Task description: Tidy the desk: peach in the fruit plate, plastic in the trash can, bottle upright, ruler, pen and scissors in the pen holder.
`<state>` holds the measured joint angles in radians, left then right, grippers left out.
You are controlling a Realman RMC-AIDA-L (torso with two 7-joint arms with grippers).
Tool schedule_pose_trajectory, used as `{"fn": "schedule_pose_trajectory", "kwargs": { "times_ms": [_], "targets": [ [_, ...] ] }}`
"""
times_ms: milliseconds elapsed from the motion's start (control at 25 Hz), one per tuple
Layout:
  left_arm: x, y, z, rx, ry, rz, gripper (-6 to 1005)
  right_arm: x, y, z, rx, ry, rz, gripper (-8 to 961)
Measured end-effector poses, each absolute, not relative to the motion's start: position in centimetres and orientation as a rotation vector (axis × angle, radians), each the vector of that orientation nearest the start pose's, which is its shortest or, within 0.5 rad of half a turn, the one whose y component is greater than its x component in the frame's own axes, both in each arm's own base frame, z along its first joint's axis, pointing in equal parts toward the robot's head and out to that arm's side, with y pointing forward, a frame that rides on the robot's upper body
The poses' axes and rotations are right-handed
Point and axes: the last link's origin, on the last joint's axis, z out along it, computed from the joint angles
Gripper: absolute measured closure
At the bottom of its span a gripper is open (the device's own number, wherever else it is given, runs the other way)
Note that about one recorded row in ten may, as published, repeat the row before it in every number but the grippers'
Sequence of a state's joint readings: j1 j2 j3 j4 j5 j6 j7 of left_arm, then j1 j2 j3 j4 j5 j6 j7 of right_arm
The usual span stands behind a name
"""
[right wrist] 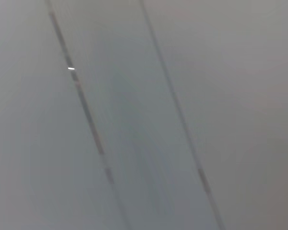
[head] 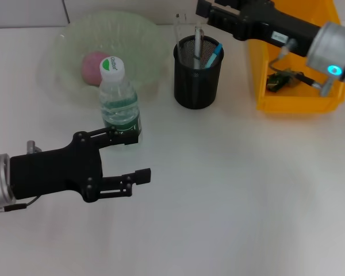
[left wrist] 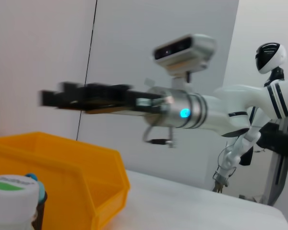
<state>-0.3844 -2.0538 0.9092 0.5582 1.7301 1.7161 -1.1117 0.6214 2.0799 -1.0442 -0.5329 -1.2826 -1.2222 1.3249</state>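
Note:
The pink peach (head: 94,67) lies in the translucent green fruit plate (head: 144,34) at the back left. The water bottle (head: 119,99) stands upright in front of the plate; its cap also shows in the left wrist view (left wrist: 12,189). My left gripper (head: 138,156) is open and empty, just in front of the bottle's base. The black mesh pen holder (head: 197,80) holds a clear ruler (head: 180,27), a blue pen (head: 215,53) and a silvery item. My right gripper (head: 207,10) hovers just above the holder and shows blurred in the left wrist view (left wrist: 53,97). Crumpled plastic (head: 280,80) lies in the yellow bin (head: 287,103).
The yellow bin stands at the back right, beside the pen holder, and also shows in the left wrist view (left wrist: 62,163). The white table (head: 236,195) stretches across the front and right. The right wrist view shows only a blurred grey surface.

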Motion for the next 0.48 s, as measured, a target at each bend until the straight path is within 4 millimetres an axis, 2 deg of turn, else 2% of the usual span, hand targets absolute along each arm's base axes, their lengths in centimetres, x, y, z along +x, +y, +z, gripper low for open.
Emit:
{"fn": "schedule_pose_trajectory", "kwargs": {
  "times_ms": [120, 200, 320, 480],
  "targets": [
    [-27.2, 26.9, -0.8, -2.789, -0.399, -0.978, 189, 20.0, 36.4, 1.2, -2.497, 0.558, 1.125, 287],
    [-27.3, 26.1, 0.5, -2.783, -0.420, -1.048, 189, 20.7, 34.1, 2.4, -2.599, 0.525, 1.100, 240],
    [-27.3, 26.0, 0.7, -2.786, -0.421, -1.059, 189, 22.5, 29.6, 3.6, -2.756, 0.478, 1.095, 170],
    [-27.7, 25.3, 0.8, -2.811, -0.447, -1.057, 189, 24.6, 25.6, 3.4, -2.901, 0.409, 1.094, 170]
  ]
}}
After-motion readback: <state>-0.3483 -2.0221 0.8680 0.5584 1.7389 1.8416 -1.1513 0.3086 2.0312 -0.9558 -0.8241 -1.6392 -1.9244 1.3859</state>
